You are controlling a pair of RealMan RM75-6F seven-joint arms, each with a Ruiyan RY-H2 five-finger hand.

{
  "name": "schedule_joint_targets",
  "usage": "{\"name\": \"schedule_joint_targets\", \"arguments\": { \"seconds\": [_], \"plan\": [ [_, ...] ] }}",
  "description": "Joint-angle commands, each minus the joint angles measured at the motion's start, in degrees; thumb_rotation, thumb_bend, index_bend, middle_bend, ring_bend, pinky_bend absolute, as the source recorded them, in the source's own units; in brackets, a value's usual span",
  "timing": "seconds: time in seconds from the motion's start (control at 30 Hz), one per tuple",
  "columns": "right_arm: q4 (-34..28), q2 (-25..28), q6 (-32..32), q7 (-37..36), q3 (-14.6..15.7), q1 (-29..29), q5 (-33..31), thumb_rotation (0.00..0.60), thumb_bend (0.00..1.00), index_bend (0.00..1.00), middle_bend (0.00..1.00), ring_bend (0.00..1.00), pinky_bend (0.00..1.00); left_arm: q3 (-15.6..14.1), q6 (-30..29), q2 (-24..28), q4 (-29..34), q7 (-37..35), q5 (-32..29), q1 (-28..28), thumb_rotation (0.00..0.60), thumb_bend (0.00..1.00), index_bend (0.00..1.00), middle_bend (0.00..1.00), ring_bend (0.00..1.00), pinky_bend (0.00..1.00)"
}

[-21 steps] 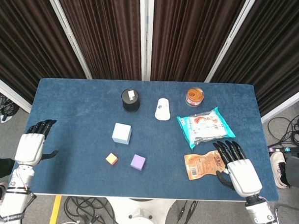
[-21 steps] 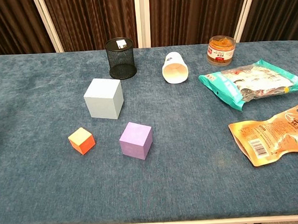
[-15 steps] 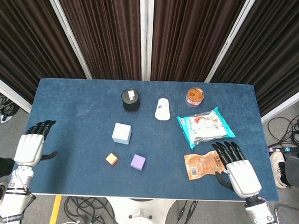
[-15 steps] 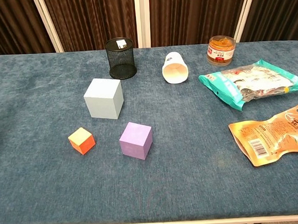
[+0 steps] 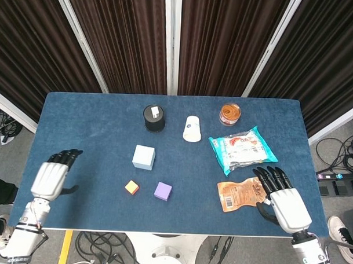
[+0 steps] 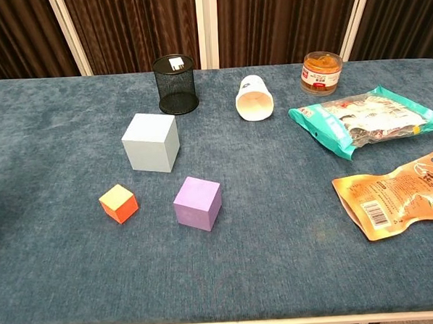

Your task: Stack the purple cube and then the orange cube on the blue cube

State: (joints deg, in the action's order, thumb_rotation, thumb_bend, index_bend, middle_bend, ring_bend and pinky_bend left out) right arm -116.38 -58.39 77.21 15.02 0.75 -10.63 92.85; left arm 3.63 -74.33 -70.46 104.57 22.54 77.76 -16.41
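The pale blue cube (image 5: 144,157) (image 6: 151,142) stands near the table's middle. In front of it lie the small orange cube (image 5: 131,188) (image 6: 118,204) and, to its right, the purple cube (image 5: 163,191) (image 6: 197,203), each apart from the others. My left hand (image 5: 54,177) hovers over the table's left front part, fingers spread, holding nothing, well left of the orange cube. My right hand (image 5: 283,200) is at the front right, fingers apart and empty, beside the orange snack packet. Neither hand shows in the chest view.
A black mesh cup (image 5: 154,117) (image 6: 176,84), a tipped white paper cup (image 5: 191,128) (image 6: 254,98) and an orange-lidded jar (image 5: 230,114) (image 6: 321,72) stand at the back. A teal snack bag (image 5: 241,149) (image 6: 363,120) and an orange packet (image 5: 239,193) (image 6: 396,195) lie at the right.
My left hand has moved right and inward over the table, toward the cubes. The right hand has shifted only slightly. The cubes have not moved.
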Motion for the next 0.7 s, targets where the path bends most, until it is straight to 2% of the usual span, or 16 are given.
{"name": "schedule_joint_targets", "arguments": {
  "seconds": [0.03,0.27,0.43,0.57,0.7],
  "plan": [
    [0.23,0.30,0.21,-0.84,-0.03,0.07,0.20,0.600,0.29,0.00,0.07,0.00,0.00,-1.06,2.63,0.24,1.78,1.77,1.64,-1.73,0.600,0.09,0.20,0.27,0.18,0.25],
    [0.29,0.75,-0.28,-1.69,-0.10,-0.10,0.04,0.600,0.29,0.00,0.07,0.00,0.00,-1.06,6.89,0.12,8.16,8.81,1.15,-5.24,0.600,0.09,0.21,0.27,0.18,0.25],
    [0.38,1.04,0.17,-2.41,-0.27,0.06,0.13,0.600,0.29,0.00,0.07,0.00,0.00,-0.06,10.50,-1.92,10.64,12.88,-1.84,-8.50,0.600,0.09,0.26,0.28,0.18,0.25],
    [0.48,1.37,0.11,-3.08,-0.63,-0.01,-0.51,0.600,0.29,0.00,0.07,0.00,0.00,-0.15,12.35,-5.08,10.10,14.98,-0.81,-10.93,0.600,0.10,0.28,0.30,0.20,0.27],
    [0.66,1.48,0.00,-3.44,-0.65,-0.03,-0.50,0.600,0.29,0.00,0.07,0.00,0.00,-0.51,13.71,-8.33,5.14,12.76,4.32,-13.11,0.600,0.10,0.31,0.35,0.26,0.34]
  ]
}}
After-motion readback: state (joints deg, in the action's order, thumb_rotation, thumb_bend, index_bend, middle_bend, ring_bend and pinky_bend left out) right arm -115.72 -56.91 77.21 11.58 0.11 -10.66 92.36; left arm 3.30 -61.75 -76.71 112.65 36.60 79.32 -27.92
